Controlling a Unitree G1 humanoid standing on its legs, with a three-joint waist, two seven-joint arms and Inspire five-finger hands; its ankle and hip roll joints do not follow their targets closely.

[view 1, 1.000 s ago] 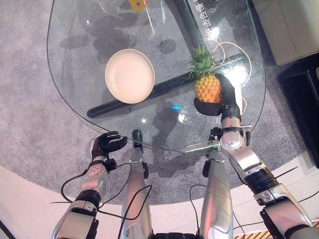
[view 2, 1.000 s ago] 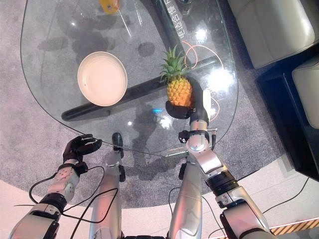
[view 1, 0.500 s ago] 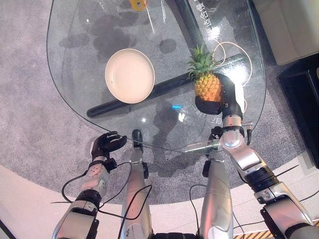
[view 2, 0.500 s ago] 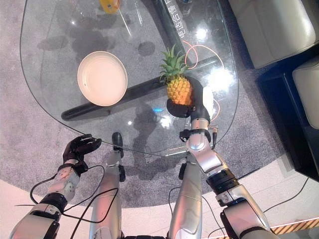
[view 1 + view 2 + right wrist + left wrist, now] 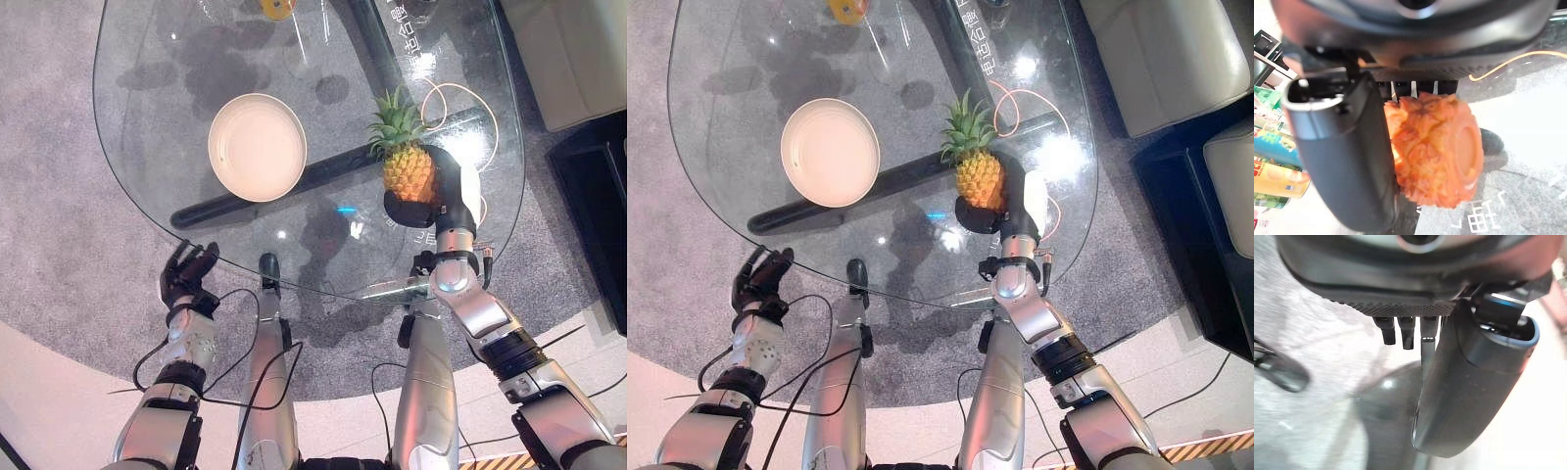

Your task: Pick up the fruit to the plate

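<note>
Spanning most of the head views, the glass surface (image 5: 147,117) carried a cream plate (image 5: 258,147), well apart from the pineapple (image 5: 408,168). The right hand (image 5: 443,196) was wrapped round the pineapple's lower body, thumb on one side and fingers behind, leafy crown pointing away. Likely risks: the grip sat low, so the top-heavy fruit could tip or twist out during the carry across to the plate; slick glass would let a dropped fruit roll; an orange cord loop (image 5: 460,103) lay just beside the hand and could snag. The left hand (image 5: 186,279) hung empty off the near edge, fingers loosely extended.
</note>
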